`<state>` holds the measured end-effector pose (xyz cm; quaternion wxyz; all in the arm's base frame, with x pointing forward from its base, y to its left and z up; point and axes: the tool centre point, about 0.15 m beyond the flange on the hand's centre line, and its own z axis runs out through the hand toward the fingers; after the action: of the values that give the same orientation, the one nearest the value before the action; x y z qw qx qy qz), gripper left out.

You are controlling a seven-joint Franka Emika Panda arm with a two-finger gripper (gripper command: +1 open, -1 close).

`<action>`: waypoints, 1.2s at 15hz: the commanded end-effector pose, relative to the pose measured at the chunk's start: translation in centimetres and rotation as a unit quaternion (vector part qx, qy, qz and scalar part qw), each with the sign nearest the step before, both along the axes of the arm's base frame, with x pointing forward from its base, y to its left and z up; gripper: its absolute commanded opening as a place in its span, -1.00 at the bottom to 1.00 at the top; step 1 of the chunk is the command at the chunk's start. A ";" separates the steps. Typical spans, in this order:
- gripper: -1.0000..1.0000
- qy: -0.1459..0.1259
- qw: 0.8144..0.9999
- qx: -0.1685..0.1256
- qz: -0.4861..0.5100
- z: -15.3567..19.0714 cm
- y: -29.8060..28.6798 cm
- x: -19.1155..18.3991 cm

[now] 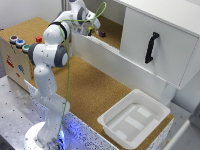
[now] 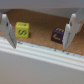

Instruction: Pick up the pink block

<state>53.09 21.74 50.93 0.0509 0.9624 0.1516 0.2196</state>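
Note:
No pink block shows in either view. In the wrist view a yellow block (image 2: 22, 29) and a purple block (image 2: 58, 35), each marked with a letter, sit on the cork surface beyond a white ledge (image 2: 35, 52). My gripper (image 2: 38, 34) is open, and both blocks appear between its two fingers (image 2: 6, 31), further on. In the exterior view the gripper (image 1: 92, 27) reaches over the white wall at the back, with the purple block (image 1: 102, 34) just to the exterior view's right of it. The gripper holds nothing.
A white wall (image 1: 112, 57) stands at the back of the cork table. A white cabinet with a black handle (image 1: 151, 47) stands at the exterior view's right. A white tray (image 1: 134, 117) sits at the front. A wooden box with coloured buttons (image 1: 17, 45) stands at the left. A green cable (image 1: 67, 75) hangs along the arm.

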 end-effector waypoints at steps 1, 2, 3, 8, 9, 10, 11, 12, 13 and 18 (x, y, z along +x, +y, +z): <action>1.00 0.032 0.991 0.009 0.131 -0.9 1.8 -7.7; 1.00 0.047 0.985 0.005 0.168 -1.2 3.1 -9.1; 1.00 0.052 0.980 0.001 0.190 -1.2 4.0 -9.9; 1.00 0.070 0.946 -0.013 0.317 -1.4 9.5 -13.4; 1.00 0.069 0.937 -0.019 0.341 -1.3 10.6 -13.9; 1.00 0.071 0.928 -0.024 0.366 -1.3 11.7 -14.5; 1.00 0.075 0.916 -0.027 0.394 -1.2 13.0 -15.3; 1.00 0.079 0.905 -0.025 0.418 -1.2 14.0 -16.0; 1.00 0.082 0.895 -0.028 0.437 -1.2 15.0 -16.5; 1.00 0.096 0.853 -0.054 0.510 -1.7 19.0 -19.4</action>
<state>36.24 37.15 49.98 -0.0275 0.8035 0.5794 0.1336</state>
